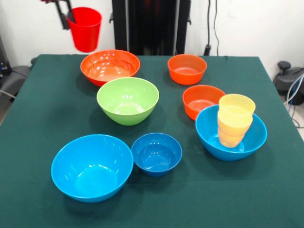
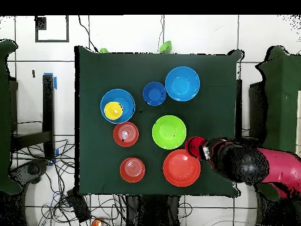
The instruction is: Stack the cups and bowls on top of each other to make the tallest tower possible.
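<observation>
Red cup [image 1: 86, 28], upper left of front frame, lifted clear of the table [image 1: 38, 118], pinched at the rim by the gripper [image 1: 68, 18] (one finger inside, one outside). Likely light, stiff, glossy plastic, so slippery; rim wall the sensible hold. Mouth up, long axis near vertical, slightly tilted. Yellow cups [image 1: 234, 119] nested upright in right light-blue bowl [image 1: 251, 137], centre right. Other bowls unstacked, all mouth up: large orange bowl [image 1: 109, 66] just below the cup.

Glossy plastic bowls [image 1: 128, 100] — matt green cloth [image 1: 42, 118].
</observation>
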{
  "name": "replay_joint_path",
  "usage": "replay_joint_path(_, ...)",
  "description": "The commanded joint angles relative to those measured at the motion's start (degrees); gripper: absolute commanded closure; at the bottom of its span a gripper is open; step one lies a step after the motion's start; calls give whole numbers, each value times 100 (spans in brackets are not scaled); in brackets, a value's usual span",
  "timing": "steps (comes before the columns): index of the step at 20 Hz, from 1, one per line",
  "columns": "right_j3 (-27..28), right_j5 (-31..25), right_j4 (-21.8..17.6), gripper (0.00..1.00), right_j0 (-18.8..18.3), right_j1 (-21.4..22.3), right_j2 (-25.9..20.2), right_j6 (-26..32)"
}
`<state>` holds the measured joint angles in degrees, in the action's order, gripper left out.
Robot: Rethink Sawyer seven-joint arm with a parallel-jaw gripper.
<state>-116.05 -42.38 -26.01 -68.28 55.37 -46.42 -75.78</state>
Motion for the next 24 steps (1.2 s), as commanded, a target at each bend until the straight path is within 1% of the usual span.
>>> replay_joint_path(1,-480,375,223,100,759,276,581,-1508)
replay_joint_path(4,-513,583,142,100,1048,253,782,-1879)
replay_joint_path(11,-376,845,-21,100,1621,252,1148,-2460)
replay_joint_path(13,-256,811,3,100,1754,238,1224,-2571)
replay_joint_path(14,-157,840,8,100,1889,173,1305,-2720)
replay_joint_path(17,41,857,32,100,2069,35,1457,-2869)
replay_joint_path(20,164,851,41,100,2377,-66,1641,-3165)
replay_joint_path(24,222,915,138,100,2679,-117,1808,-3430)
